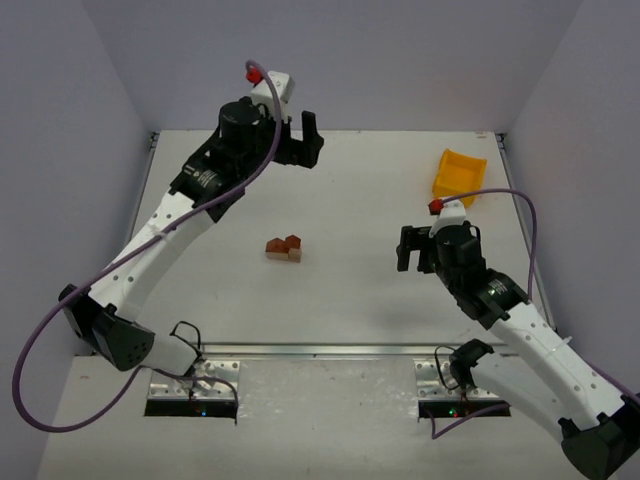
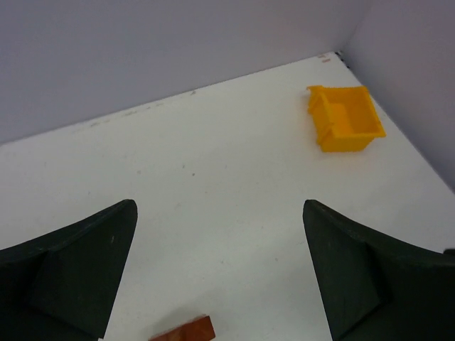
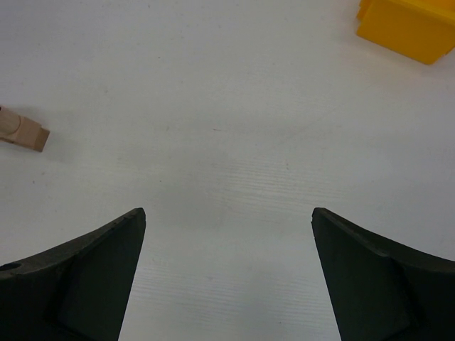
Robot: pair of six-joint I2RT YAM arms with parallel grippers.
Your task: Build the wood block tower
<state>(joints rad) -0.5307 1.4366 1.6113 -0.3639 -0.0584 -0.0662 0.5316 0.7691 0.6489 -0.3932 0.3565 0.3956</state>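
The wood block tower (image 1: pixel 284 248) sat near the middle of the white tabletop (image 1: pixel 350 300), a small cluster of reddish-brown pieces and pale tan ones. The left tool (image 1: pixel 300 142) hung high over the tabletop, well above the blocks, its fingers apart and holding nothing. The right tool (image 1: pixel 412 250) hovered to the right of the blocks, well apart from them, fingers likewise spread and empty. A yellow bin (image 1: pixel 458 176) lay near the far right corner.
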